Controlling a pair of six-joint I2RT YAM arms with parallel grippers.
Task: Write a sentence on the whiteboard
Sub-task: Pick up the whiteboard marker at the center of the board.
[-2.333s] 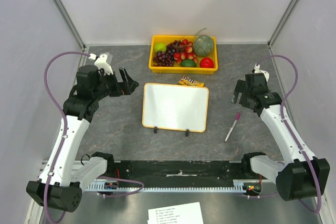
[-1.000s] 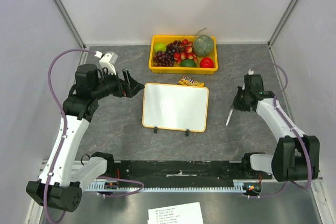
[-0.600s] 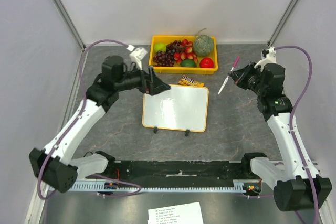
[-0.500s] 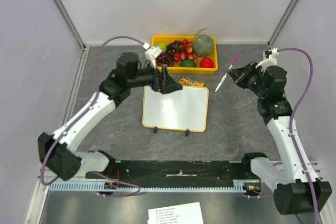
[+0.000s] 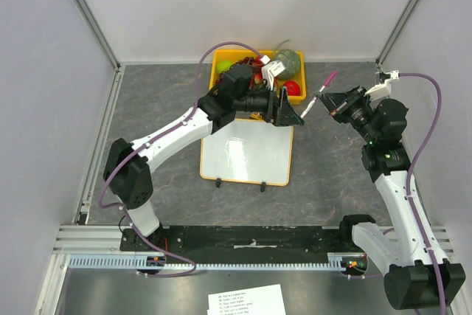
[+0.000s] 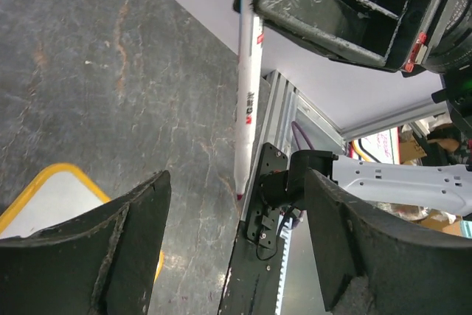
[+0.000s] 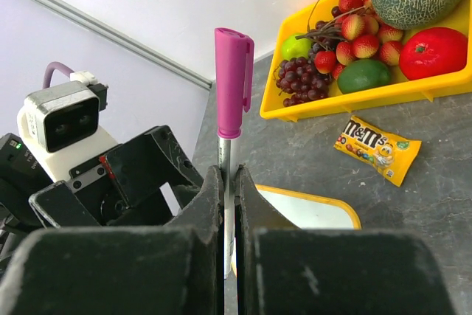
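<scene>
Right gripper point(image 7: 227, 182): jaws pinching the shaft of a white marker pen with a pink cap point(image 7: 233, 64), held clear of the bench. Left gripper point(image 5: 289, 112): jaws spread, turned towards the pen's lower end and near it; whether they touch cannot be told. Beneath the left gripper, the small glossy white whiteboard with an orange-tan frame point(image 5: 247, 156) lies on the grey mottled bench point(image 5: 162, 108), just in front of the yellow plastic tray of fruit point(image 7: 324, 105).
</scene>
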